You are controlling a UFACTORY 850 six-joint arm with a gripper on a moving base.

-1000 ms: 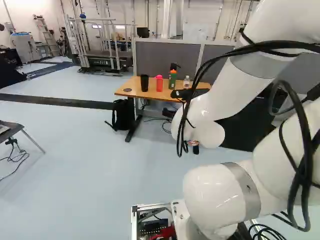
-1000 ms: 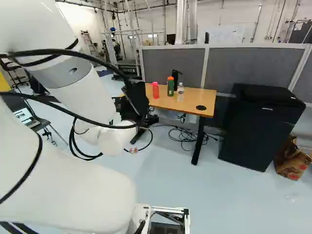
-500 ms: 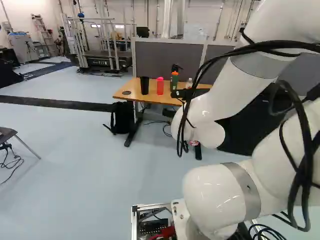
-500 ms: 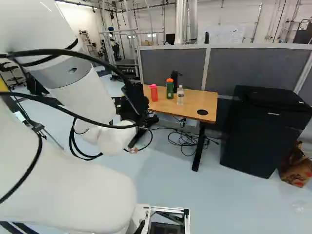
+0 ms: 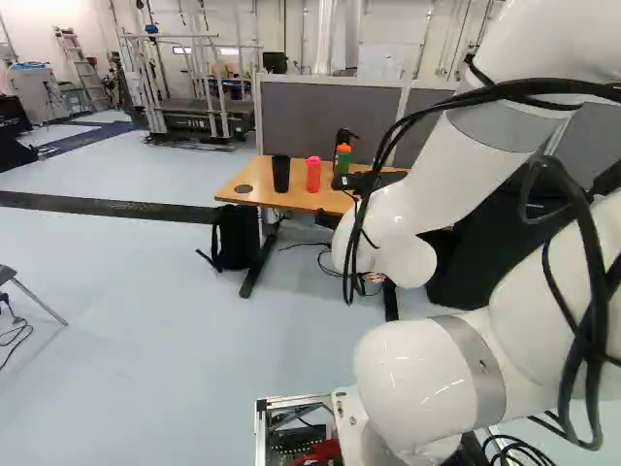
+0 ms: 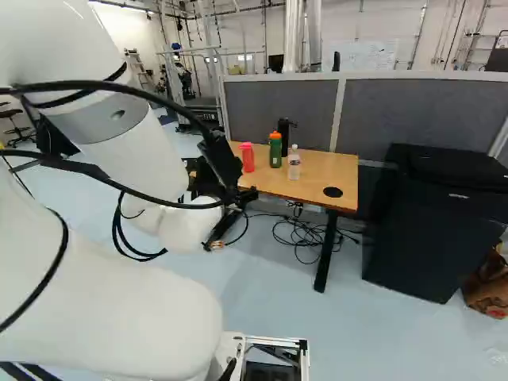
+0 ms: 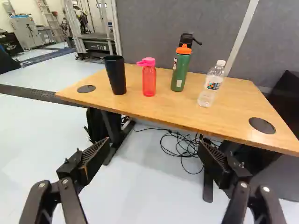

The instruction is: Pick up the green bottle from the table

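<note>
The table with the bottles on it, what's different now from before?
The base has moved closer to the table. The arm kept its pose, the tool holds nothing, and the green bottle still stands on the table.

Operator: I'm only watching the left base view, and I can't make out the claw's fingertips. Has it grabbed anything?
Observer: No, in the wrist view the claw is wide open, with nothing gripped.
Operator: Does anything stand just right of the green bottle? Cables cross there.
Observer: Yes, a clear bottle with a white cap.
Operator: And at the table's right end, behind that big arm?
Observer: A round black disc in the tabletop.
</note>
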